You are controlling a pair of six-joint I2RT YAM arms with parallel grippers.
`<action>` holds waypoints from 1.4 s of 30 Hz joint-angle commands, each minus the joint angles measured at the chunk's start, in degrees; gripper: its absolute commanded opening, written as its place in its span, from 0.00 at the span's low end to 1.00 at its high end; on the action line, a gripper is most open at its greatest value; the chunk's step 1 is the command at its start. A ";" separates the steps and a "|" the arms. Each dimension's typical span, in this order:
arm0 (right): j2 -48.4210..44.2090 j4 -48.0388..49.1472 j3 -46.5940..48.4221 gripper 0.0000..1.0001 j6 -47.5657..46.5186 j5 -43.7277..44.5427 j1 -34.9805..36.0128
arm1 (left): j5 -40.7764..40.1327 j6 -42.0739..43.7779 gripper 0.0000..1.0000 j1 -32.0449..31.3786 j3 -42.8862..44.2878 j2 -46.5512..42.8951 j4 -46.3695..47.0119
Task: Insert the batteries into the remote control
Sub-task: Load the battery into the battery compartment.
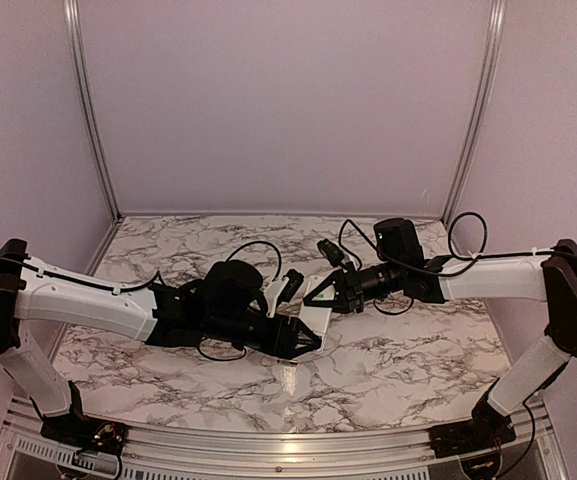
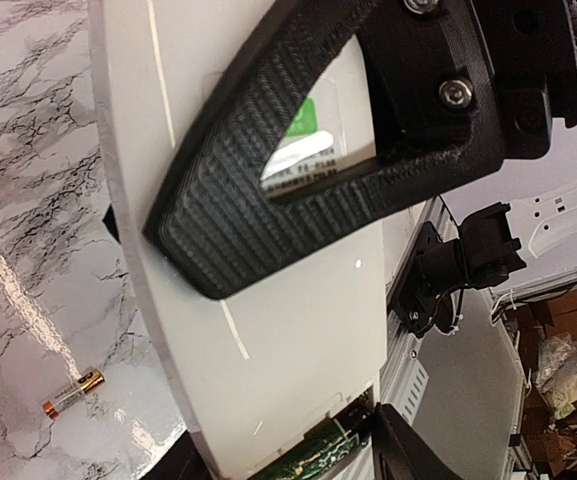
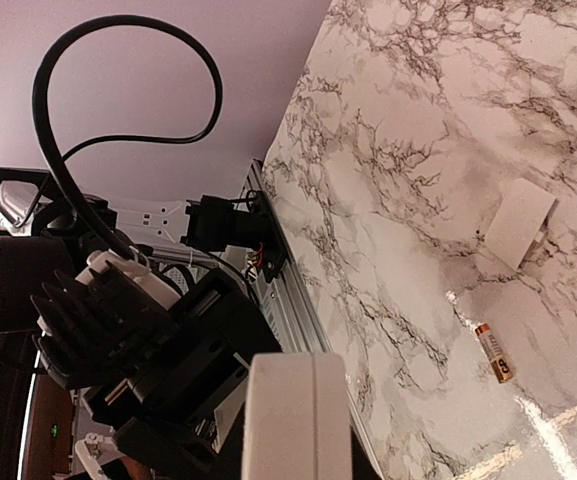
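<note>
Two black two-finger grippers meet at the centre of the top view, sharing a white flat plastic remote control (image 1: 320, 318) that appears lifted off the grey-veined, marble-patterned table (image 1: 398, 380). The right gripper (image 1: 332, 292), reaching in from the upper right, is pressed together on the handset's far end. In its own wrist view the remote control's smooth, seamed edge juts up at bottom centre.

The left gripper (image 1: 304, 338) brackets the near end from the lower left. One ribbed, matte printed finger (image 2: 218, 195) of the right gripper lies across the glossy white face, and a green-and-white label (image 2: 313, 120) shows through the finger's cut-out. Whether the left gripper already pinches the shell cannot be told.

The double hold looks meant to steady the handset so its open end can be presented; there, a strip of green circuit board (image 2: 318, 445) peeks out at the bottom of the left wrist view.

One small cylindrical battery (image 3: 495, 353), dark with a copper-orange end, lies flat on the shiny tabletop at the lower right of the right wrist view, well apart from the remote control. A small white flat rectangular cover piece (image 3: 518, 222) rests above it, toward the right edge. Loading appears not yet begun.
</note>
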 commanded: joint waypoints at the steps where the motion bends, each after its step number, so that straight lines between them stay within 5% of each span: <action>1: -0.57 0.84 1.23 0.00 0.19 0.15 -0.30 | 2.55 1.24 0.46 -0.17 -0.19 -0.50 2.43; 11: -2.71 6.40 0.53 0.00 2.89 -2.36 -0.78 | 6.48 -0.10 0.30 0.88 -3.31 -1.14 6.64; 29: -5.80 17.30 -0.66 0.00 9.97 -6.00 -0.86 | 11.26 -2.14 0.16 2.69 -7.29 -1.52 12.03; 31: -5.52 15.72 -0.45 0.00 8.90 -5.57 -0.88 | 11.28 -1.73 0.17 2.79 -7.11 -1.70 11.78; 36: -4.25 7.21 0.57 0.00 3.54 -2.16 -0.87 | 10.88 -0.04 0.40 2.70 -5.88 -2.66 11.14; 42: -3.71 4.66 0.84 0.00 1.86 0.20 -0.96 | 9.70 1.34 0.49 2.69 -4.39 -3.26 9.60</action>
